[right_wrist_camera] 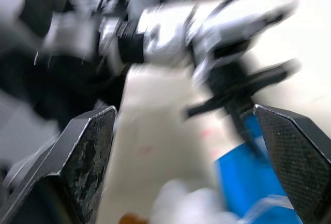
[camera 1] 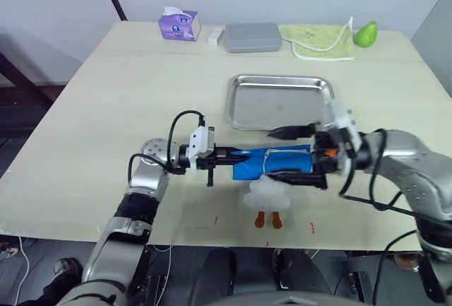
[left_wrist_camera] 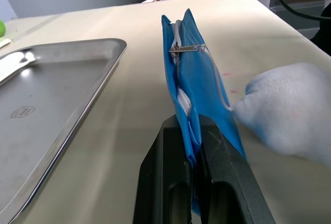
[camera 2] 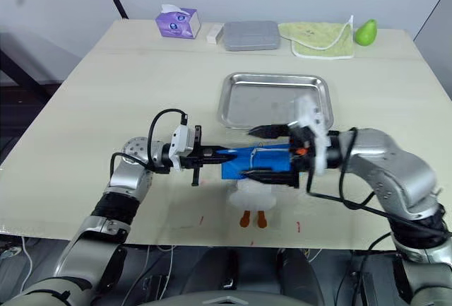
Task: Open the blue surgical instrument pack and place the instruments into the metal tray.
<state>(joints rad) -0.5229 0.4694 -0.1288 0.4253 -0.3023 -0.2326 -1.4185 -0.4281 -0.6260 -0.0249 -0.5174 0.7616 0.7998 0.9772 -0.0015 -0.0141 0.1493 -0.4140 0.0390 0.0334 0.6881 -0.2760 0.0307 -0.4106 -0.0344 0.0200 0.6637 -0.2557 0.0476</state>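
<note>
The blue surgical instrument pack (camera 1: 275, 163) stands on edge on the table, just in front of the metal tray (camera 1: 272, 108), which holds nothing. My left gripper (camera 1: 233, 156) is shut on the pack's left end; in the left wrist view its fingers (left_wrist_camera: 165, 182) pinch the blue edge (left_wrist_camera: 194, 79) below the zipper pull (left_wrist_camera: 186, 48). A white fluffy charm (camera 1: 267, 193) with orange feet hangs from the zipper cord. My right gripper (camera 1: 274, 155) is open, one finger on each side of the pack's right half. The instruments are hidden.
Along the table's far edge sit a purple tissue box (camera 1: 179, 25), a small white item (camera 1: 215, 34), a matte grey case (camera 1: 252, 37), a pale green cloth (camera 1: 318, 41) and a green pear (camera 1: 365, 34). The table's front edge runs just below the charm.
</note>
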